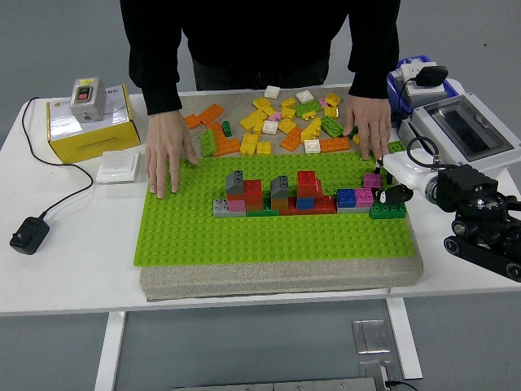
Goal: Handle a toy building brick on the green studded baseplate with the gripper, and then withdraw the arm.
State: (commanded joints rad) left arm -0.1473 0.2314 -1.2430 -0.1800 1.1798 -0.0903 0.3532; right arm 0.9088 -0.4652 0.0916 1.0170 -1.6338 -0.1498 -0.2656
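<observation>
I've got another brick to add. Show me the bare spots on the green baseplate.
The green baseplate is bare along its whole near strip, in front of the brick row. Its left part is free below the person's hand. The right end is crowded: the right hand sits at the dark green brick.

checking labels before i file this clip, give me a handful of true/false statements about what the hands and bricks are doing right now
1. Both of the person's hands rest on the green baseplate. True: one hand lies flat on its far left corner, the other hand at its far right edge.
2. The robot's right hand is at the baseplate's right edge, by the dark green brick. True.
3. The loose bricks lie on the table's near side. False: they lie beyond the baseplate, by the person.
4. The yellow box sits to the right of the baseplate. False: it sits to the left.
5. The robot's left arm reaches over the baseplate. False: it is out of view.
</observation>
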